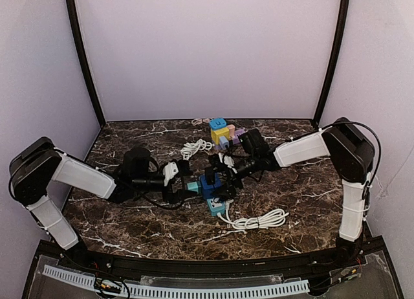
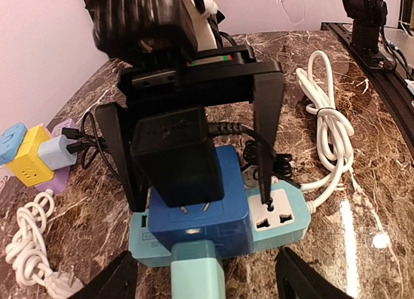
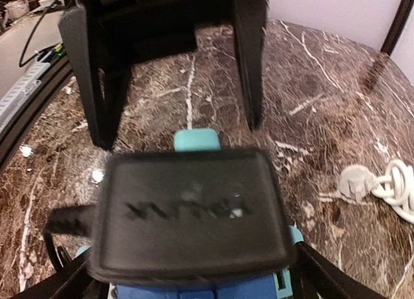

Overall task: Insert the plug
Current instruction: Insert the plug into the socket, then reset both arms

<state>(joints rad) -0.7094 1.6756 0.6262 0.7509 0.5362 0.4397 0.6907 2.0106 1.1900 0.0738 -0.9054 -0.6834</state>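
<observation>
So the black adapter [image 2: 178, 153] is standing upright in the blue socket block [image 2: 213, 224], which sits on top of the teal power strip [image 2: 281, 215] about mid-table. A bit of metal prong shows under the adapter's bottom edge, so my read is it's in the holes but maybe not pushed fully home. Can't say for sure from these angles. My right gripper [image 2: 202, 202] is straddling the adapter with the jaws spread. One finger hangs well off to the side over the strip's spare outlet and the other runs close along the opposite face, so nothing is clamped. My left gripper [image 2: 207, 283] is wide too, with its fingers out at either side of the teal piece plugged into the blue block's side and gripping nothing. That looks like the letting-go part of the insert step to me. For the next move I'd check the seating, and if the prong gap is real, give a straight push down on the adapter's top while the strip is braced. Otherwise both arms should lift off without catching the adapter's black cord [image 2: 97, 134] or the white cable [image 2: 326, 127] beside it.
</observation>
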